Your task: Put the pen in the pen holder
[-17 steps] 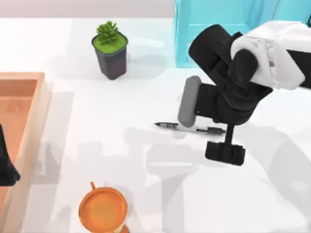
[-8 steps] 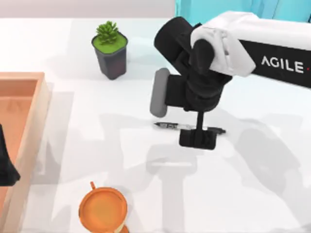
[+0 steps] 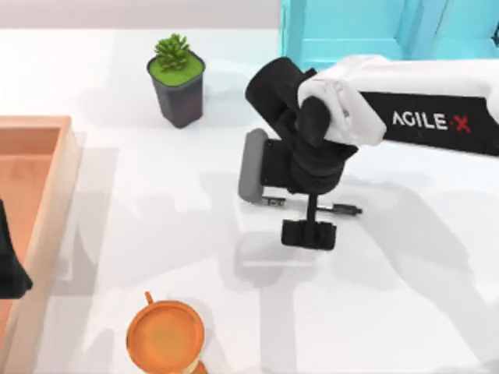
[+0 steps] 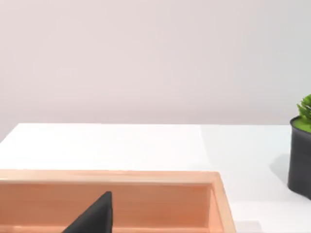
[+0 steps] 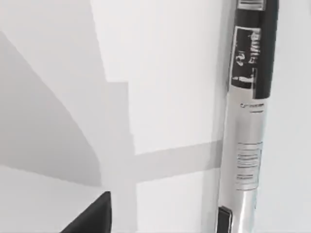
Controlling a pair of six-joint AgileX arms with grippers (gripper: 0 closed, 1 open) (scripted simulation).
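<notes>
Clear-barrelled pen [image 5: 245, 145] with black ends lies flat beneath the right gripper [image 3: 309, 233]; its grip: cannot tell.

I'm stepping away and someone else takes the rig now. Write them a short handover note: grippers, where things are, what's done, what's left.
Right gripper: low over the pen at mid-table; its grip can't be judged.
Left arm: parked at the table's left edge over the wooden tray.
Pen: lying flat on the table, its middle hidden under the right wrist in the top view.
Orange cup: near front edge. Potted plant: at the back.
Done: approach to the pen.
Left: grasp, lift, carry and drop into the holder.
</notes>
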